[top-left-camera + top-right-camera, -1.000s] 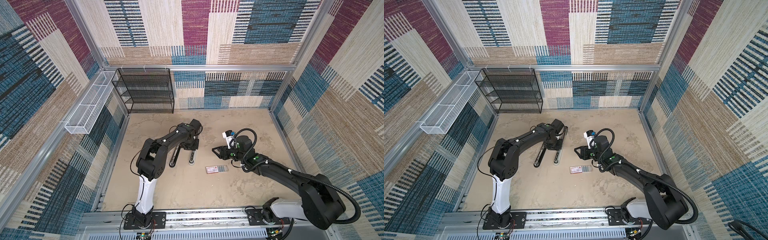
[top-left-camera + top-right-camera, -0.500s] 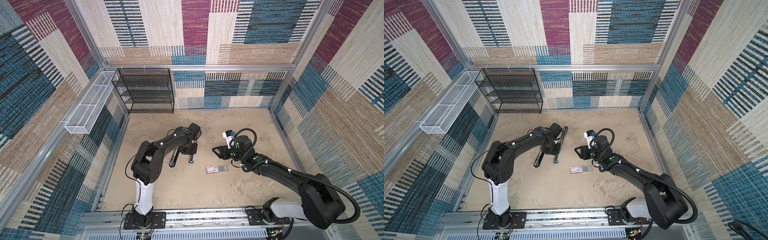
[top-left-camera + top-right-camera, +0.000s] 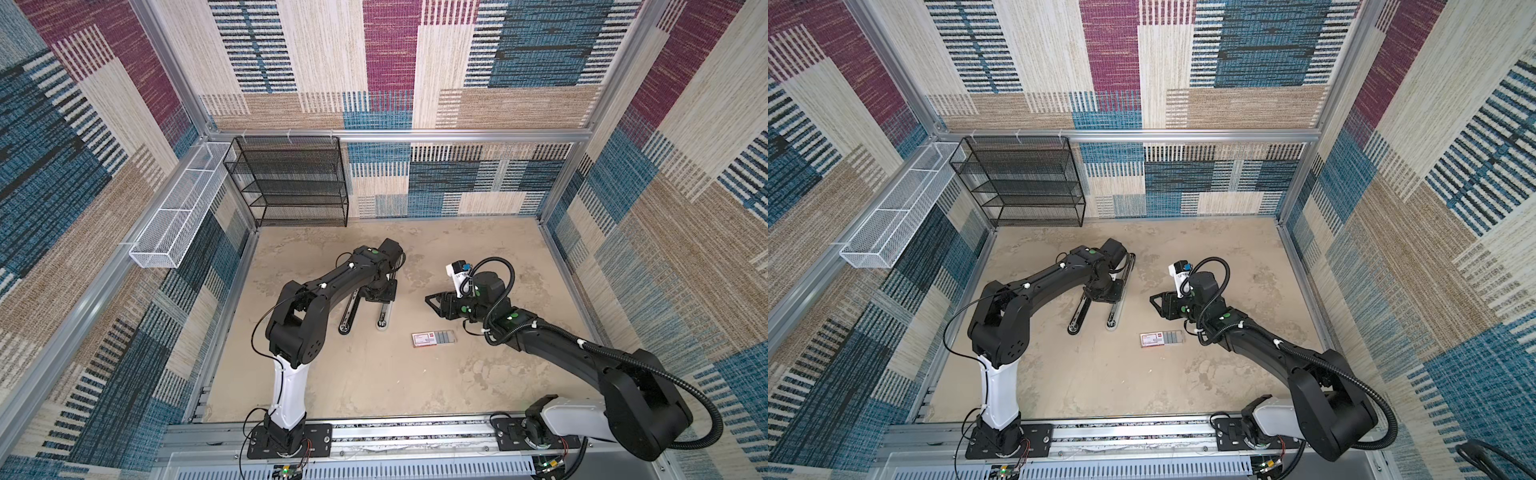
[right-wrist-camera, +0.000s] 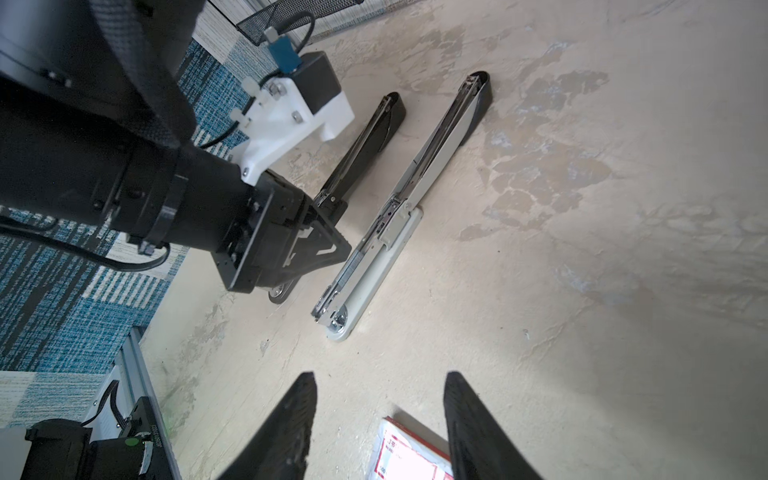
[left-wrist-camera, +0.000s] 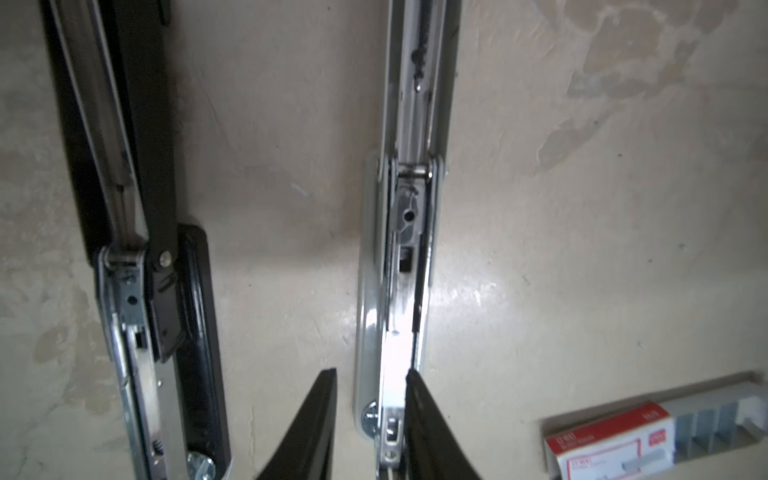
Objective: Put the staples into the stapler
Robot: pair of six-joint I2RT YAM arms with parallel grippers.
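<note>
Staple box [image 4: 409, 459] beside right pincer [image 4: 379, 376], half open, empty.
Grey stapler [image 5: 399, 311] lengthwise under left pincer [image 5: 369, 372], part open, gripping nothing.

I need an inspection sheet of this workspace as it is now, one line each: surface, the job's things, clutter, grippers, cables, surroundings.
Surface: beige table, blotchy stains.
Job's things: white stapler opened flat; staple box lies apart from it, with its grey tray slid partly out.
Clutter: black stapler, also opened flat, beside the white one.
Grippers: left gripper open, low over the white stapler; right gripper open above the staple box, holding nothing.
Cables: corrugated hose along the right arm; thin cable loops off the left arm.
Surroundings: black mesh shelf at the back, white wire basket on the side wall, patterned walls.
</note>
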